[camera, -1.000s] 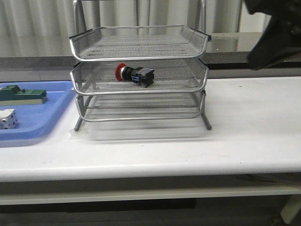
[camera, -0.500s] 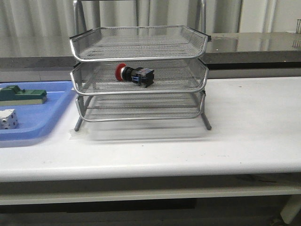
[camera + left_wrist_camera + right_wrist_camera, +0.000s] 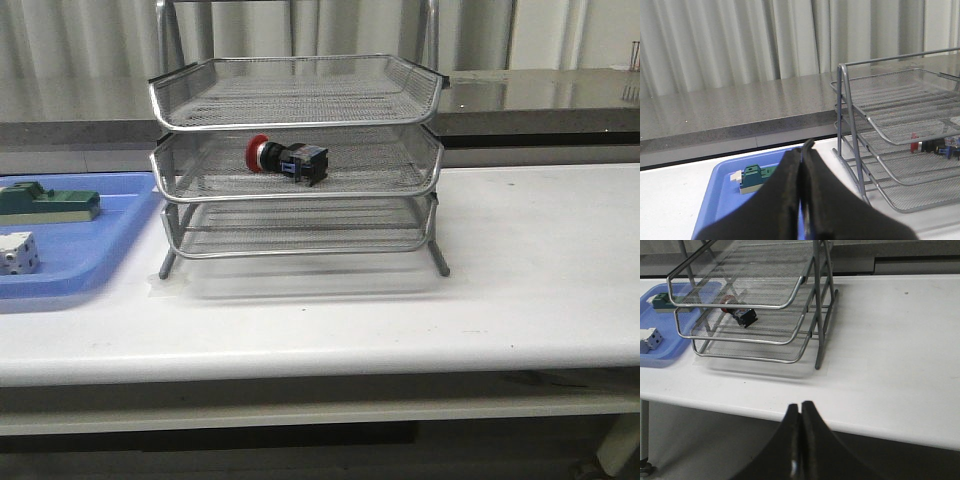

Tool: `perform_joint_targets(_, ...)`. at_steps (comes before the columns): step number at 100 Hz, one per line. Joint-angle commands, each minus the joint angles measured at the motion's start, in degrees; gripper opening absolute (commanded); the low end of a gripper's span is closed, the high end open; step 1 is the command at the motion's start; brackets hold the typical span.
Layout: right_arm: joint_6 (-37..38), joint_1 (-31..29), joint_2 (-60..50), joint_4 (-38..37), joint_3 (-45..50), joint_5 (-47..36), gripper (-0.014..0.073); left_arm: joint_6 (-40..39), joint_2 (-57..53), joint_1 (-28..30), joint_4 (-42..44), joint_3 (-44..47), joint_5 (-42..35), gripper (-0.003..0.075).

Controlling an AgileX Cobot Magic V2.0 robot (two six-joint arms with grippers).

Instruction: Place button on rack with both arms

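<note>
Seeing both end effectors closed, empty: left end effector (image 3: 802, 150) fingers pressed together, right end effector (image 3: 800, 407) same. Beyond, white counter (image 3: 520, 290). On it rack (image 3: 296, 160); button (image 3: 286, 159) lying on its side in middle tier. Blue tray (image 3: 90, 250) left of rack.

From where I stand facing the table, the only difference is up in the far right corner: the big dark shape of an arm that blocks that corner a second ago is gone from the front view (it is already out of sight half a second back). The grey counter and pale curtain behind that spot show plainly now, with nothing black in front of them. I can spot no other change between the earlier moments and this one.
</note>
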Motion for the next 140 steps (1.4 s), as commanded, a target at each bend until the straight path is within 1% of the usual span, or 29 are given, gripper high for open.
perform_joint_targets(1, -0.43, -0.34, 0.23, 0.34, -1.27, -3.5, -0.006, -0.72, 0.63, 0.1, -0.6, -1.6, -4.54, -0.0021)
perform_joint_targets(32, -0.43, -0.34, 0.23, 0.34, -1.27, -4.17, -0.006, -0.72, 0.63, 0.1, -0.6, -1.6, -4.54, -0.0021)
perform_joint_targets(57, -0.43, -0.23, 0.05, -0.09, -1.1, -8.55, -0.006, -0.72, 0.63, 0.1, -0.6, -1.6, -4.54, -0.0021)
perform_joint_targets(67, -0.29, -0.23, -1.55, -2.44, 0.11, -11.03, -0.006, -0.72, 0.63, 0.1, -0.6, -1.6, -4.54, -0.0021)
perform_joint_targets(77, 2.38, -0.23, -4.6, -6.52, 3.32, -13.94, -0.006, -0.72, 0.63, 0.1, -0.6, -1.6, -4.54, -0.0021)
perform_joint_targets(85, 7.82, -0.23, -7.87, -10.87, 6.42, -16.3, -0.006, -0.72, 0.63, 0.1, -0.6, -1.6, -4.54, -0.0021)
perform_joint_targets(97, 16.2, -0.23, -12.54, -19.51, 11.7, -20.42, -0.006, -0.72, 0.63, 0.1, -0.6, -1.6, -4.54, -0.0021)
perform_joint_targets(104, 19.08, -0.23, -15.3, -22.84, 14.84, -22.43, -0.006, -0.72, 0.63, 0.1, -0.6, -1.6, -4.54, -0.0021)
perform_joint_targets(111, 19.79, -0.23, -17.87, -23.84, 17.78, -23.55, -0.006, -0.72, 0.63, 0.1, -0.6, -1.6, -4.54, -0.0021)
perform_joint_targets(128, 19.79, -0.23, -23.34, -23.82, 24.09, -25.04, -0.006, -0.72, 0.63, 0.1, -0.6, -1.6, -4.54, -0.0021)
perform_joint_targets(140, 19.79, -0.23, -26.3, -24.06, 28.55, -27.51, -0.006, -0.72, 0.63, 0.1, -0.6, -1.6, -4.54, -0.0021)
